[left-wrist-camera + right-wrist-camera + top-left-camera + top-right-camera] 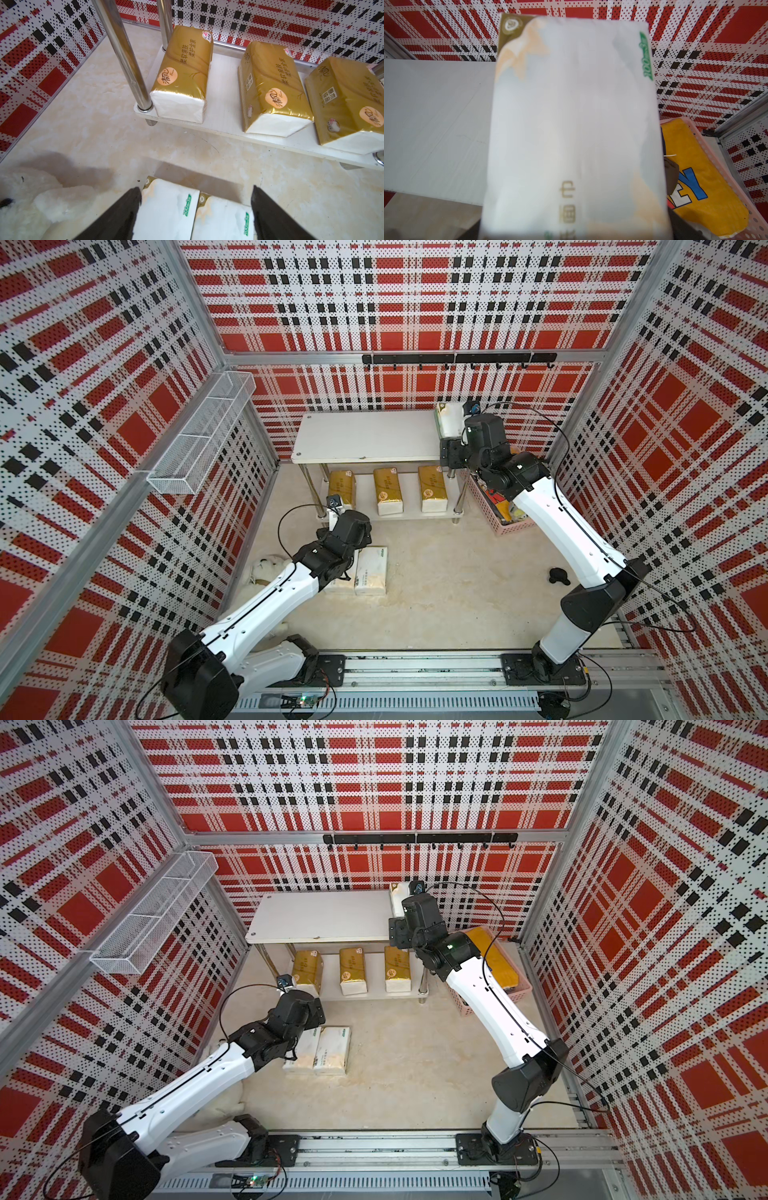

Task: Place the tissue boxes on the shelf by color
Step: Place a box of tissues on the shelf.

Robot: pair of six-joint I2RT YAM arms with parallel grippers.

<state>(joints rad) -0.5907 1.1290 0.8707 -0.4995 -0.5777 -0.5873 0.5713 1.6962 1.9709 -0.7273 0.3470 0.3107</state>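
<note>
Straddling the right end of the shelf top board, the white pack is being released by the right gripper; if released off-edge, it could be dropped into the pink basket. The open, empty left gripper is positioned over two floor packs.

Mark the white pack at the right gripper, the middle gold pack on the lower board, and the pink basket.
white pack (pixel 571 124): right wrist view, broad face.
middle gold pack (pixel 388 489): in a top view, gold top.
pink basket (pixel 515 526): in a top view, front wall.
</note>
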